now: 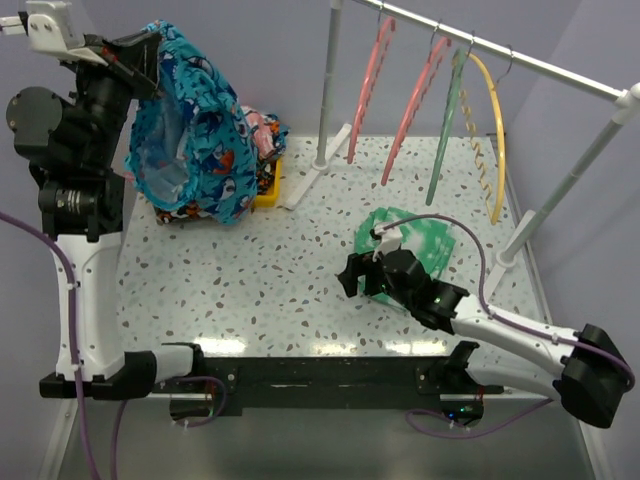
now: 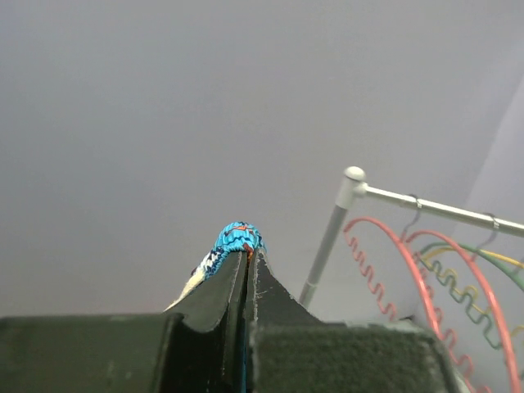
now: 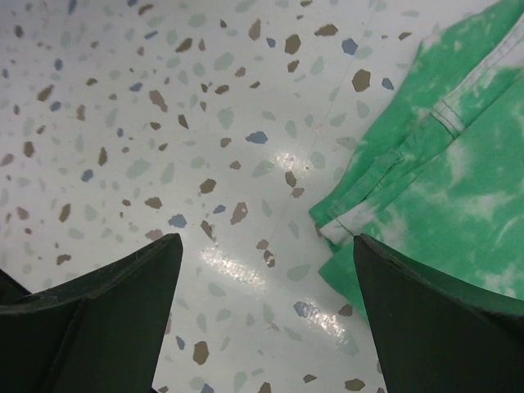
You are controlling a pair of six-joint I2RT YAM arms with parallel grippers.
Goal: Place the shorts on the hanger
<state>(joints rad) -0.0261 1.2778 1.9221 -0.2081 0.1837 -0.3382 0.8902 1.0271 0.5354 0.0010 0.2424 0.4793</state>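
- The shorts (image 1: pixel 190 150) hung at the far left of the table (image 1: pixel 250 290), pinched by one edge in the left gripper (image 1: pixel 148 55). Held high like this, the cloth probably draped free so it could be carried to the rail.
- Their long axis ran roughly top to bottom from the pinched edge. One opening gaped toward the robot's left, showing the paler inside.
- Whether the lower hem touched the pile beneath could not be told.
- In the left wrist view the jaws were closed tight on a small bunch of blue fabric (image 2: pixel 236 239), with nothing else between them.
- The hanger (image 1: pixel 368 90) hung by its hook from the rail (image 1: pixel 540 65) at the far side, well apart from the shorts, its arms pointing down toward the table. A second pink hanger (image 1: pixel 415 100) hung just beside it, then a green hanger (image 1: pixel 447 130) and a yellow hanger (image 1: pixel 492 140).
- The right gripper (image 1: pixel 350 280) sat low over the table, near the middle and well short of the rail, jaws spread wide and empty. It was beside the green cloth (image 3: pixel 442 180) but not touching it, probably waiting to steady the hanger.
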